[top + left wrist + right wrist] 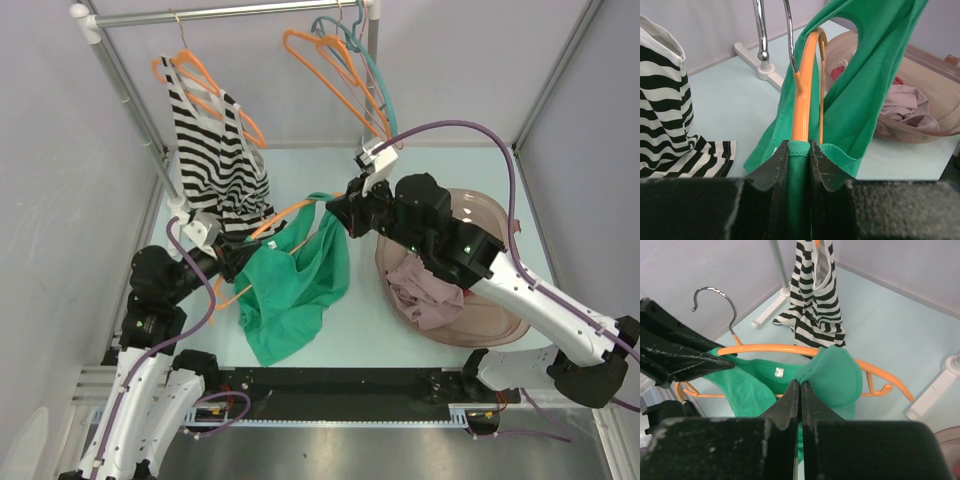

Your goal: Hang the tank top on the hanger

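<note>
The green tank top (300, 285) hangs between my two grippers above the table, its lower part lying on the surface. The orange hanger (285, 213) lies tilted inside it, silver hook toward the rack. My left gripper (235, 262) is shut on the hanger beside its hook with the top's green fabric wrapped over it; in the left wrist view the hanger (802, 100) rises from between the jaws (799, 145) with the tank top (860, 100) draped round it. My right gripper (335, 212) is shut on a fold of the tank top (837, 375) pulled over the hanger's other arm (770, 348).
A black-and-white striped top (215, 150) hangs on an orange hanger from the rack rod (230, 12). Spare orange hangers (330, 60) and a teal hanger (375, 80) hang at the right. A pink basin (500, 215) holds a mauve garment (425, 290).
</note>
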Action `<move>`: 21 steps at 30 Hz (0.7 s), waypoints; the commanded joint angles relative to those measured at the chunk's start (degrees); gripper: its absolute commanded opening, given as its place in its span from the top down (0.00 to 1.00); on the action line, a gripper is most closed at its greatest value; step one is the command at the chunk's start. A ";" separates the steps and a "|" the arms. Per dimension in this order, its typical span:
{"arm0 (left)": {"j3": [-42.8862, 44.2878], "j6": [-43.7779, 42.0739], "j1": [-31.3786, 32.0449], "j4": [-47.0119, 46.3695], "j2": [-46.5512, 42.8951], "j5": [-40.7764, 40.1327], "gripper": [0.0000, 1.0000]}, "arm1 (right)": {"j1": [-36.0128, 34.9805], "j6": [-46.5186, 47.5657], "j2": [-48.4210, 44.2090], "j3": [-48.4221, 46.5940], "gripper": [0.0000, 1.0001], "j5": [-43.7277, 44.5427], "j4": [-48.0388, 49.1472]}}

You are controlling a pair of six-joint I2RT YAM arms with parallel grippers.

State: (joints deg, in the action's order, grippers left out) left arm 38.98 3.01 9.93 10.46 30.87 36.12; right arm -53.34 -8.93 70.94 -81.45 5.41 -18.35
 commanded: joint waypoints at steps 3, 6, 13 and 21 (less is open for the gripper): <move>1.53 -0.46 -0.35 -1.15 1.12 -3.60 1.00 | -2.20 0.75 -7.20 1.20 1.00 2.59 0.60; 1.80 -0.63 -0.44 -0.70 1.30 -5.53 1.00 | -2.47 0.23 -10.19 2.60 1.00 3.73 -0.81; 2.24 -0.02 -0.53 -2.37 0.77 -5.27 1.00 | -2.56 -2.14 -13.11 9.27 1.00 0.76 -3.36; 6.18 -1.51 -0.53 -3.69 2.43 -5.62 1.00 | -6.42 -6.01 -11.79 19.83 1.00 -3.56 0.33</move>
State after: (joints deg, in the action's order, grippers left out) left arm 39.97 2.79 9.93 11.68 32.73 31.14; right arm -57.36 -12.56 59.00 -64.69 4.12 -20.62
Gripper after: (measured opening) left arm 0.216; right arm 0.012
